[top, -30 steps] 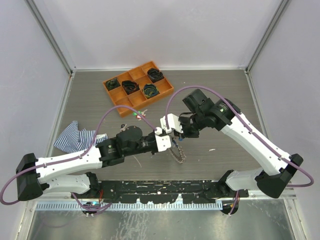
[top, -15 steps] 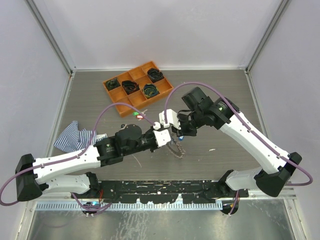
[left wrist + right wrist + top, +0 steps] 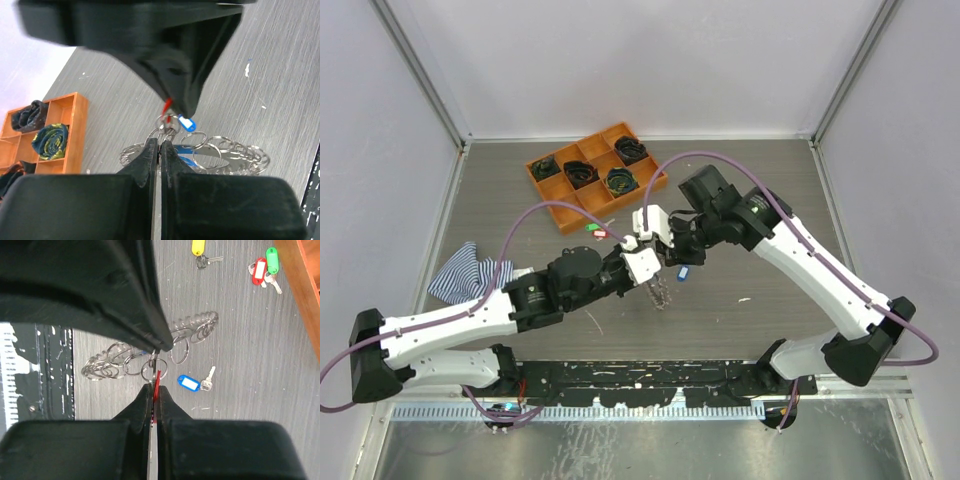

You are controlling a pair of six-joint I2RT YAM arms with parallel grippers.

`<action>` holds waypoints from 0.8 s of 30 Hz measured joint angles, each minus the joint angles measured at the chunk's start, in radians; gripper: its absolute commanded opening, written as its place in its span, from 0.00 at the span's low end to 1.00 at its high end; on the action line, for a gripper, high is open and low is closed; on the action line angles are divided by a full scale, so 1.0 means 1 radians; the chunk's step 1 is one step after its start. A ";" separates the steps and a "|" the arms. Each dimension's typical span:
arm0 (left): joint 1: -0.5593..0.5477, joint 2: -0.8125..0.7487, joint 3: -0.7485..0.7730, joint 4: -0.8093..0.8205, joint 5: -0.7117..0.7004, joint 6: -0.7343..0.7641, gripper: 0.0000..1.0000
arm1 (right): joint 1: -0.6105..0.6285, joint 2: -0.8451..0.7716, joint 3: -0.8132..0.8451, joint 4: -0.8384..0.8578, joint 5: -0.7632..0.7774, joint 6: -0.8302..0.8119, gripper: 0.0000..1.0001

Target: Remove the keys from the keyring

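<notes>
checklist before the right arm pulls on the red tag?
1. Left gripper shut on the keyring: ok.
2. Right gripper shut on the red tag: ok.
3. Red tag's key off the keyring: cannot tell; its small ring sits against the big rings.
4. Loose keys out of the grippers' way: ok. The blue-tagged key lies flat on the table; the yellow-tagged key, red-tagged key and green-tagged key lie farther off.
5. Other tagged keys on the keyring: cannot tell.
</notes>
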 measured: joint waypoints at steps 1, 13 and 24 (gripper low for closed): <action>-0.002 0.000 0.002 -0.003 -0.005 0.018 0.00 | -0.004 0.007 0.003 0.000 -0.008 0.011 0.01; -0.033 0.058 0.002 -0.101 -0.002 0.267 0.00 | -0.023 0.148 0.016 -0.069 -0.055 0.084 0.01; -0.033 0.000 -0.042 -0.064 0.035 0.331 0.00 | -0.080 0.148 0.006 -0.072 -0.179 0.119 0.01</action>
